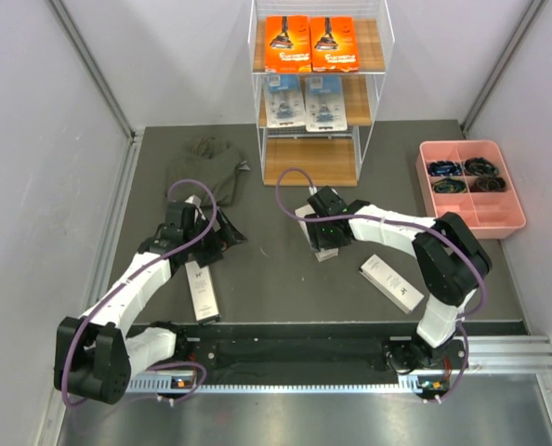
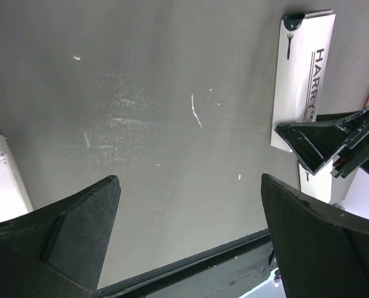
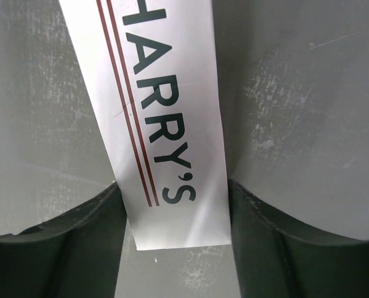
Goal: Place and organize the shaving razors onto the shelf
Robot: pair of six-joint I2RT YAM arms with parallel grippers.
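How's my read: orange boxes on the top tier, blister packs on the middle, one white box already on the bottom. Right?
Not quite. In the top view the bottom tier holds none of the white boxes: all three lie on the table. Orange boxes on top and blister packs in the middle are right.

The left arm bends at the elbow and reaches forward, the left gripper [image 2: 189, 180] pointed down with jaws wide apart. The right arm curls inward, wrist pitched down, and the right gripper [image 3: 172, 186] presses both sides of a box [image 3: 166, 112] between its fingers.
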